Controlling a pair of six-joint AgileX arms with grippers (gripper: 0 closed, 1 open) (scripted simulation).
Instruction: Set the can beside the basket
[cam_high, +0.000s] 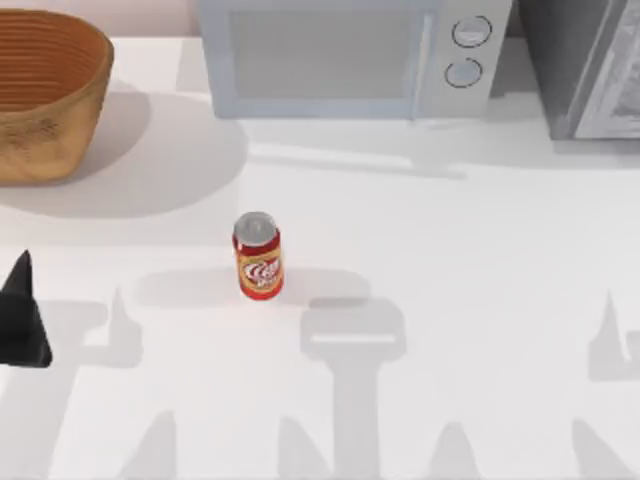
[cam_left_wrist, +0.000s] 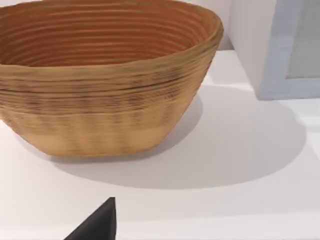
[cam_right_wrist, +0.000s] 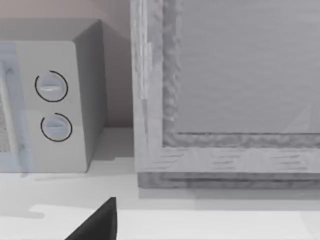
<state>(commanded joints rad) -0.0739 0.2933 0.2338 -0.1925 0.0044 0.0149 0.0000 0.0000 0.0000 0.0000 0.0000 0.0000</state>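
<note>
**Can untouched mid-table, both arms parked**

Top view: the can (cam_high: 258, 256) stands upright on the white table (cam_high: 470, 250), roughly mid-table, well apart from the basket (cam_high: 45, 95) at the far left corner. I judge it light and rigid but thin-walled, with a slick painted side, so a hard pinch could dent it or let it slip. I'd take it across the mid-body, below the silver top, with moderate squeeze. A microwave (cam_high: 350, 55) sits at the back. The left gripper (cam_high: 22, 325) shows as a dark tip at the left edge, near the can's row; I can't tell how wide its claw is

Left wrist view: basket (cam_left_wrist: 105, 85) close ahead, bare table just beside it on the microwave side, a fair drop spot

Right wrist view: faces the microwave (cam_right_wrist: 55, 100) dials and a grey appliance (cam_right_wrist: 225, 90); right arm idle at the right side, claw state can't tell
</note>
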